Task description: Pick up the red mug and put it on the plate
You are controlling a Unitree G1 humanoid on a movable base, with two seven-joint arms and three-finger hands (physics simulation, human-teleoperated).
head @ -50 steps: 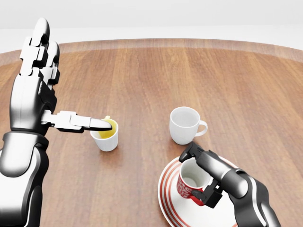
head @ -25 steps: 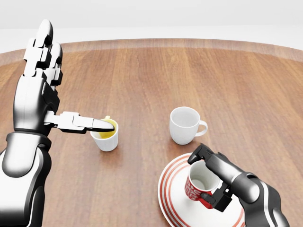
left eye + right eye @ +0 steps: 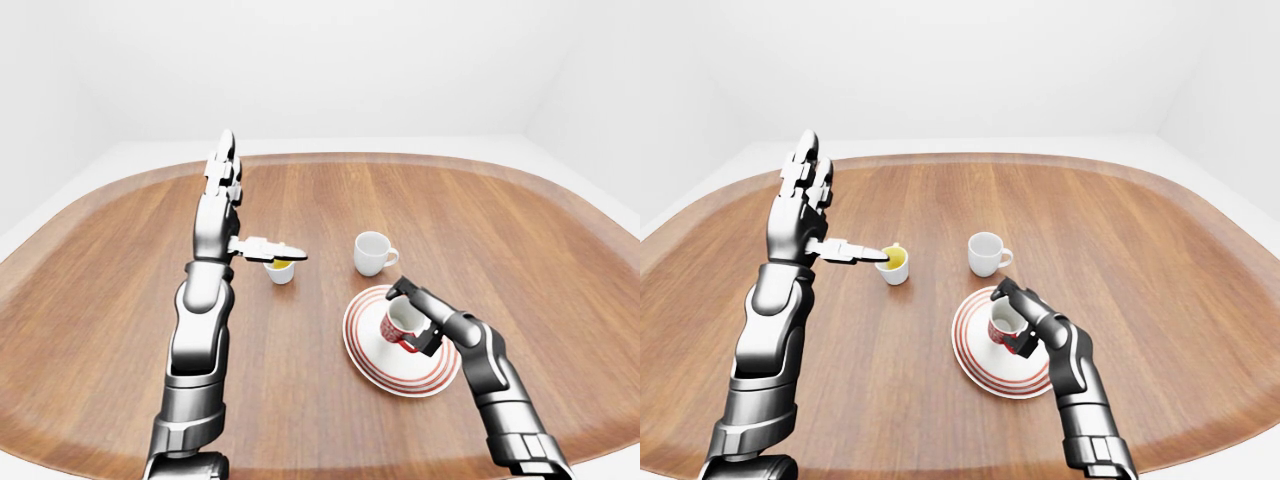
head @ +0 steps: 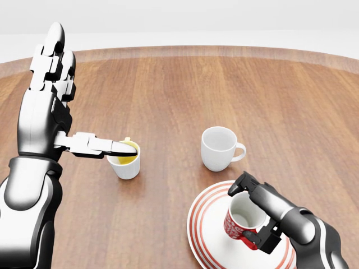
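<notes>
Brown wooden surface (image 4: 179, 89) holds a striped plate (image 4: 205, 232). The right hand (image 4: 261, 216) grips the red mug (image 4: 238, 221) on it. The left hand (image 4: 47, 89) is up, fingers straight and close together.

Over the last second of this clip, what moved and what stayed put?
The right robot hand, closed round the red patterned mug, carried it toward the head view's lower right, further over the red-striped white plate. Whether the mug touches the plate is unclear. The left robot hand barely drifted, its fingers open, one over the small white cup with a yellow inside. That cup, the empty white mug and the wooden table stayed put.
</notes>
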